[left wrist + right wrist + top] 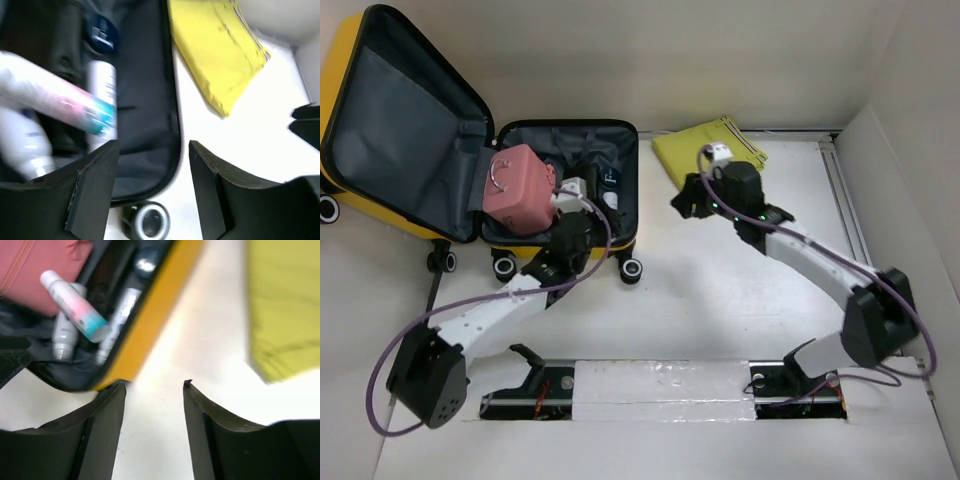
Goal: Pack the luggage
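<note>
The left end effector (152, 150) stands spread and empty. The open luggage (142, 110) lies just beneath it and to its left, and the bottles (102, 95) inside are blurred. The right end effector (154, 387), spread and empty too, has a yellow cloth (285, 310) cut off at its right.

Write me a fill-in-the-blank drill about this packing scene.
1. The luggage lies with its lid ___.
2. The small case inside it is ___.
3. The folded yellow cloth rests on the ___.
4. The left pincer and right pincer are open, gripping ___.
Missing: open; pink; table; nothing.
</note>
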You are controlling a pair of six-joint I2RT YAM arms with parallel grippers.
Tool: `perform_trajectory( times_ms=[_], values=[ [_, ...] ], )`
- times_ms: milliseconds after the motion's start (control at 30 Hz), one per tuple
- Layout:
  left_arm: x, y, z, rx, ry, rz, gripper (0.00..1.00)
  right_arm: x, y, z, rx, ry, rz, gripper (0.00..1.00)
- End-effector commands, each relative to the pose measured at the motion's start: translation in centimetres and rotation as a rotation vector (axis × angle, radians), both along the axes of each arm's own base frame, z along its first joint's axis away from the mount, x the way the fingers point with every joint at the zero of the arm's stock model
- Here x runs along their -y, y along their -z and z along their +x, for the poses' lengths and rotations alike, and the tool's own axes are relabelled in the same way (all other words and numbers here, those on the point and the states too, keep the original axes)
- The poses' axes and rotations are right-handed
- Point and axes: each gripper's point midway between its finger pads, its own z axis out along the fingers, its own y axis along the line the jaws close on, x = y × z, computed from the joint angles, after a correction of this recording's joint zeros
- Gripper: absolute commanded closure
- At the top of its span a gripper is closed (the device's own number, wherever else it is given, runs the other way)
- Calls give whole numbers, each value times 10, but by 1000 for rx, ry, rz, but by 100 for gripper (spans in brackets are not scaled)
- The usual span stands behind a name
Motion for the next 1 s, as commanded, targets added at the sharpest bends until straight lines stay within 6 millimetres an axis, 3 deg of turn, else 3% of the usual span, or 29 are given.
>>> perform_trajectory(
  times_ms=[0, 33, 100, 133, 167, 200, 233, 267, 300, 333, 367, 433, 467, 533, 567, 600, 667, 767, 800, 833, 933, 967],
  values=[
    [49, -46, 1, 66, 68, -12, 47, 52, 2, -10, 75, 178, -41, 45],
    [62, -52, 0, 73, 87, 8, 49, 68, -17, -19, 126, 220, -19, 47],
    [85, -61, 0, 85, 86, 50, 49, 98, -19, -28, 154, 318, -32, 52],
    [117, -75, 5, 92, 118, 45, 49, 113, -7, -36, 146, 353, -47, 55],
    [128, -74, 9, 75, 131, 78, 50, 123, -25, -46, 197, 375, -14, 58],
    [141, -76, 15, 70, 154, 76, 52, 126, -24, -54, 195, 378, -2, 60],
    [161, -80, 35, 68, 161, 73, 52, 133, -13, -60, 181, 382, -10, 61],
    [170, -71, 43, 24, 172, 85, 55, 141, -23, -66, 213, 396, 12, 61],
    [179, -68, 52, 0, 183, 77, 57, 141, -17, -71, 200, 390, 16, 61],
    [197, -95, 63, 16, 223, 9, 61, 146, -4, -76, 172, 402, 14, 63],
    [207, -63, 82, -44, 225, 39, 64, 145, -1, -79, 172, 394, 17, 65],
    [224, -51, 93, -94, 291, 31, 73, 148, 1, -86, 177, 394, 21, 74],
    [235, -50, 108, -92, 297, 24, 86, 150, 9, -90, 161, 393, 9, 79],
    [243, -50, 117, -70, 303, 30, 96, 150, 8, -95, 168, 383, 18, 86],
    [247, -60, 124, -48, 293, 17, 100, 146, 10, -99, 163, 355, 25, 89],
    [253, -47, 129, -60, 293, 26, 100, 144, 11, -100, 161, 342, 28, 91],
    [260, -43, 134, -63, 301, 15, 100, 142, 7, -102, 169, 325, 40, 97],
    [257, -23, 155, -90, 245, 24, 100, 141, 19, -108, 140, 318, 34, 98],
    [258, -28, 162, -76, 219, 11, 100, 139, 20, -112, 144, 309, 37, 98],
    [259, -11, 166, -95, 205, 30, 100, 140, 26, -114, 131, 312, 41, 98],
    [258, 5, 181, -131, 159, 38, 100, 142, 27, -119, 141, 312, 48, 85],
    [256, 13, 181, -155, 141, 48, 95, 141, 20, -122, 156, 306, 72, 76]
  ],
)
